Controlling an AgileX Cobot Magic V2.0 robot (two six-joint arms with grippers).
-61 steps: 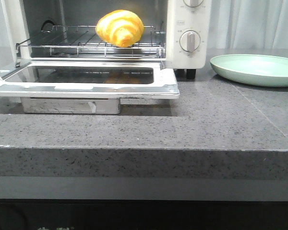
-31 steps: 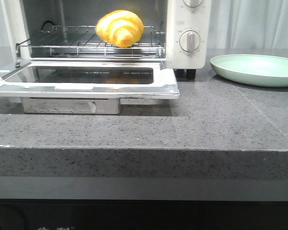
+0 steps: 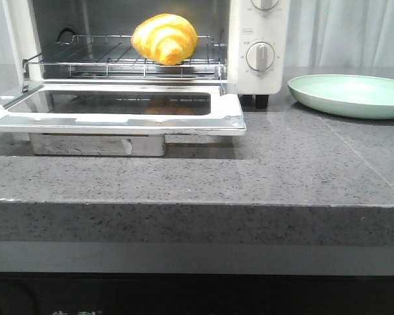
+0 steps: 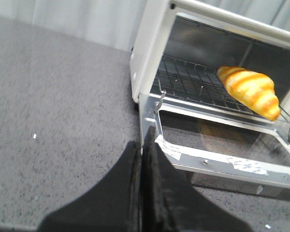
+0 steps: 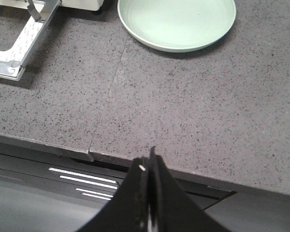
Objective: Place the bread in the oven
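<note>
The golden striped bread [image 3: 164, 39] lies on the wire rack [image 3: 118, 58] inside the white oven [image 3: 259, 39], whose glass door [image 3: 118, 108] hangs open and flat. The left wrist view shows the bread [image 4: 249, 91] on the rack as well. My left gripper [image 4: 141, 145] is shut with nothing in it, held off the door's left corner. Back over the counter's front edge, my right gripper [image 5: 150, 157] is shut and empty too. Neither gripper appears in the front view.
A pale green plate [image 3: 351, 95] sits on the grey stone counter [image 3: 282, 164] to the right of the oven, also in the right wrist view as the plate [image 5: 176, 21]. The open door juts out over the counter. A seam [image 5: 108, 92] runs through the counter.
</note>
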